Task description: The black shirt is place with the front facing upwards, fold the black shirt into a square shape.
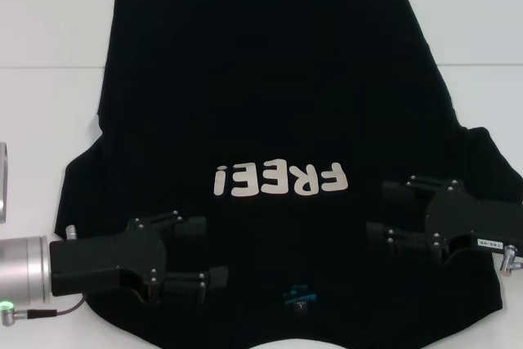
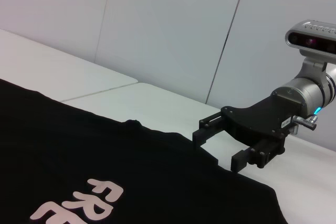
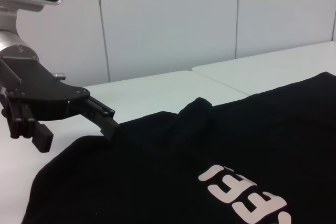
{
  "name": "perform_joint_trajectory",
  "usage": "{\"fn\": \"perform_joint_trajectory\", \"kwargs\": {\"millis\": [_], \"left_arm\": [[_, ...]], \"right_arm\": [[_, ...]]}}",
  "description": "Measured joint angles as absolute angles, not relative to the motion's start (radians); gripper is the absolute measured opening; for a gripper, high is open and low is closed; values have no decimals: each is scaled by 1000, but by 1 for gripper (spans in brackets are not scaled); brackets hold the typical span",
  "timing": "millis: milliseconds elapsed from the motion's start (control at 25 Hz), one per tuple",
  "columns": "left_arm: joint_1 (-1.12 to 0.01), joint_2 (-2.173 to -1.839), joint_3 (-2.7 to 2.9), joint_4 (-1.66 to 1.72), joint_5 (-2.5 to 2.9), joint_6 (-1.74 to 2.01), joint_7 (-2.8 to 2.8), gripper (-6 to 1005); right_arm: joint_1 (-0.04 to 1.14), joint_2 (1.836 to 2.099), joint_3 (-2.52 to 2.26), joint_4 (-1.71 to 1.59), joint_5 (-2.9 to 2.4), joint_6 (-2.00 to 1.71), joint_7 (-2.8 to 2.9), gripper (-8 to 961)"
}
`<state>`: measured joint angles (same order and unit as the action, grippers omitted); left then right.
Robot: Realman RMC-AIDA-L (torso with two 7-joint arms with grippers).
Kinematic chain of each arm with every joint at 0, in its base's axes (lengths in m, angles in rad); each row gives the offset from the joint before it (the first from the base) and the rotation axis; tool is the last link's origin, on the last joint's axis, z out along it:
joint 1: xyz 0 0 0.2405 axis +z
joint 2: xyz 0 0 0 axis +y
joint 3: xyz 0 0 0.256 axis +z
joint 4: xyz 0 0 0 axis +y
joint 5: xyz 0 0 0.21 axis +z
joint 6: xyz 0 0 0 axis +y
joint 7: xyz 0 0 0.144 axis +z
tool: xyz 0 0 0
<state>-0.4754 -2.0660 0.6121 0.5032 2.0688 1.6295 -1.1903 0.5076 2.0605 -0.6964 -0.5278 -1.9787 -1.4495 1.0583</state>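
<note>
The black shirt [image 1: 261,79] lies spread flat on the white table, front up, with the white "FREE!" lettering [image 1: 279,179] upside down to me and the teal neck label [image 1: 298,293] at the near edge. My left gripper [image 1: 204,252] is open over the near left shoulder area, its fingers pointing toward the right gripper. On the other side, my right gripper [image 1: 382,212] is open over the near right shoulder area. The left wrist view shows the shirt [image 2: 79,156] and the right gripper [image 2: 220,149] at its edge. In the right wrist view the left gripper [image 3: 77,135] is at the edge of the shirt [image 3: 184,150].
The white table [image 1: 49,30] has a seam running across it behind the shirt. A grey metal object [image 1: 2,181] sits at the far left edge. Pale wall panels [image 2: 168,24] stand behind the table.
</note>
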Motion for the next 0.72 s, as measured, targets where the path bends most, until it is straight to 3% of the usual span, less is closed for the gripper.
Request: {"fn": "perform_joint_trajectory", "kwargs": {"millis": [720], "left_arm": [[-473, -2060, 530, 504, 2061, 1682, -1291, 931]], "right_arm": [[516, 2073, -628, -528, -1977, -1445, 1058, 740]]}}
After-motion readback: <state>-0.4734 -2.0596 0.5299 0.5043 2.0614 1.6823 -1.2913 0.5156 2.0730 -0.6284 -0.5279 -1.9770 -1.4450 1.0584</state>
